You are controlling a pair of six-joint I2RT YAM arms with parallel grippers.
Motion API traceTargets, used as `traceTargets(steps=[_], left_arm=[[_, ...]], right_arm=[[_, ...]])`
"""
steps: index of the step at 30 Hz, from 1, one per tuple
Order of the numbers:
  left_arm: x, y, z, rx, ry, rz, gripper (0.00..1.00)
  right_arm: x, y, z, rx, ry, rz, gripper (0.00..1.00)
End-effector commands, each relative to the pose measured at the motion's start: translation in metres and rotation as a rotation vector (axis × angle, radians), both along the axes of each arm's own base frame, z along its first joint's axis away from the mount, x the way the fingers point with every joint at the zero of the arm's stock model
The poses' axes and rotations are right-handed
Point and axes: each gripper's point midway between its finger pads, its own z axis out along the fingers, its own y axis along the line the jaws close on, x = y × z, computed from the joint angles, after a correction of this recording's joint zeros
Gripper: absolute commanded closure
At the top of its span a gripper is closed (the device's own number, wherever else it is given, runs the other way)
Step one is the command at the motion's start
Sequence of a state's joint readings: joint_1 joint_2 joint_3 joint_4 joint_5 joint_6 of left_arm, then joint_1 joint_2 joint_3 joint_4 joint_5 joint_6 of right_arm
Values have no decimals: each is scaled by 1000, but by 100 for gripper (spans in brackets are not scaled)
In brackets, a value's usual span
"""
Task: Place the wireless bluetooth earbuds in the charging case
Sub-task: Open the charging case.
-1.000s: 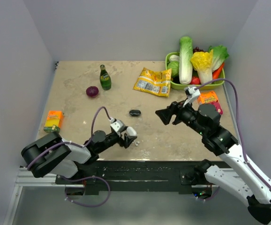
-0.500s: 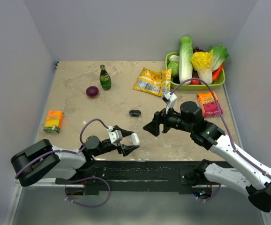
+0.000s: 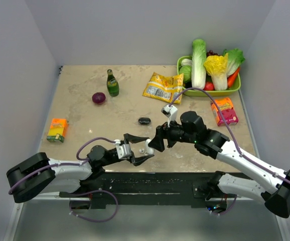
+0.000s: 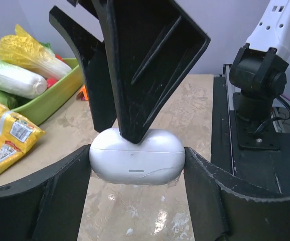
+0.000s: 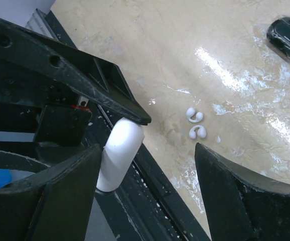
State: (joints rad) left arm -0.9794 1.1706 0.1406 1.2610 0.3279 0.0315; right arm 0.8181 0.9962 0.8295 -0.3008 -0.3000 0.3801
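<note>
My left gripper (image 3: pixel 144 148) is shut on the charging case (image 3: pixel 148 146), a smooth white oval. It holds the case by its two ends high above the table's near edge. In the left wrist view the case (image 4: pixel 137 156) sits closed between my fingers (image 4: pixel 59 196). My right gripper (image 3: pixel 154 144) is open, with its jaws on either side of the case. One of its fingers (image 4: pixel 135 75) rests on the case's top. In the right wrist view the case (image 5: pixel 120 153) is beside my left finger. The two white earbuds (image 5: pixel 195 123) lie on the table beyond it.
A small black object (image 3: pixel 144 120) lies mid-table. A yellow snack bag (image 3: pixel 163 88), a green bottle (image 3: pixel 113 83) and a red onion (image 3: pixel 99 98) sit farther back. A green tray (image 3: pixel 185 90) of vegetables is at the back right. An orange box (image 3: pixel 57 129) is at the left, a packet (image 3: pixel 224 110) at the right.
My left gripper has lifted the case off the table and swung it right. My right arm has moved left and down until its open jaws reach the case.
</note>
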Motion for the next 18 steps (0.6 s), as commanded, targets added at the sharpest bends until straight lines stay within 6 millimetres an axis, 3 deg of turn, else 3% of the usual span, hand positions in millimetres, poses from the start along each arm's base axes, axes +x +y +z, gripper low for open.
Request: traceTargets(steps=[1, 14, 18], left_arm=[[-11, 14, 100, -302, -276, 19, 100], [-2, 16, 103, -296, -276, 98, 100], [2, 11, 98, -266, -276, 129, 100]], right_arm=[[6, 3, 6, 20, -28, -16, 22], [8, 1, -9, -11, 4, -45, 24], [7, 9, -4, 45, 30, -45, 24]])
